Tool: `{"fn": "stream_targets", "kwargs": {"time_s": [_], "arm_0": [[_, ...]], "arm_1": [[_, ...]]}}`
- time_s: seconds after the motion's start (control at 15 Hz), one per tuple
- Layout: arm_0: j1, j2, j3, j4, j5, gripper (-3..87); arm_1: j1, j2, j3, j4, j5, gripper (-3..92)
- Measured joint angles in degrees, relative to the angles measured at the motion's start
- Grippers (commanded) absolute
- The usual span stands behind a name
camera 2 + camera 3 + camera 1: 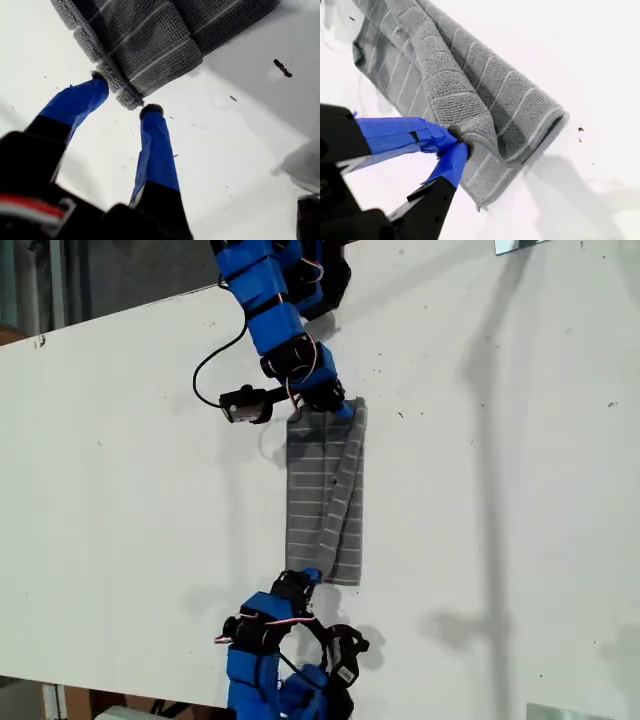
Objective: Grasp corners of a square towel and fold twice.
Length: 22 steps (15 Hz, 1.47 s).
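1. White worktop point(120, 520) is filling most of the exterior view, lightly speckled with dark marks and carrying long soft shadows toward that view's right.
2. Grey striped towel point(325, 495) is lying near the middle of the worktop as a narrow strip, one long side doubled over onto itself.
3. My first gripper point(122, 95) is standing with its blue-taped fingers point(155, 145) spread apart on either side of a hemmed corner point(127, 97), not closing on it.
4. My second gripper point(452, 147) is pinching a folded corner point(470, 137) of the towel, fingers clenched on the cloth.
5. Black cable point(215, 350) is looping over the worktop beside the arm at the exterior view's top.
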Motion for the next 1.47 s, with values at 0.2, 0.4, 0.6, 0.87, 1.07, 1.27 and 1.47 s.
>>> {"fn": "stream_targets", "kwargs": {"time_s": [0.2, 0.4, 0.6, 0.87, 1.07, 1.27, 1.47], "arm_0": [[-7.29, 0.00, -4.39, 4.13, 5.10, -0.2], [-9.05, 0.00, -5.19, 5.19, 6.15, -0.2], [-8.70, 0.00, -5.19, 5.19, 5.71, -0.2], [-7.73, 0.00, -5.19, 5.19, 5.27, -0.2], [-7.21, 0.00, -5.19, 5.19, 5.27, -0.2], [-6.68, 0.00, -5.19, 5.01, 5.10, -0.2], [-6.59, 0.00, -5.19, 5.01, 4.75, -0.2]], "arm_1": [[0.00, 0.00, 0.00, -0.09, 0.00, 19.6], [0.26, -0.35, 0.00, -2.29, -0.97, 20.0], [1.05, -5.10, 0.00, -7.47, -2.46, 20.4], [1.05, -6.94, 0.26, -9.05, -2.72, 20.4], [0.79, -7.65, 0.26, -10.99, -2.72, 19.6], [-0.18, -12.04, 0.26, -14.15, -2.55, 17.4], [-0.26, -14.41, 0.26, -15.73, -1.49, -0.1]]}}
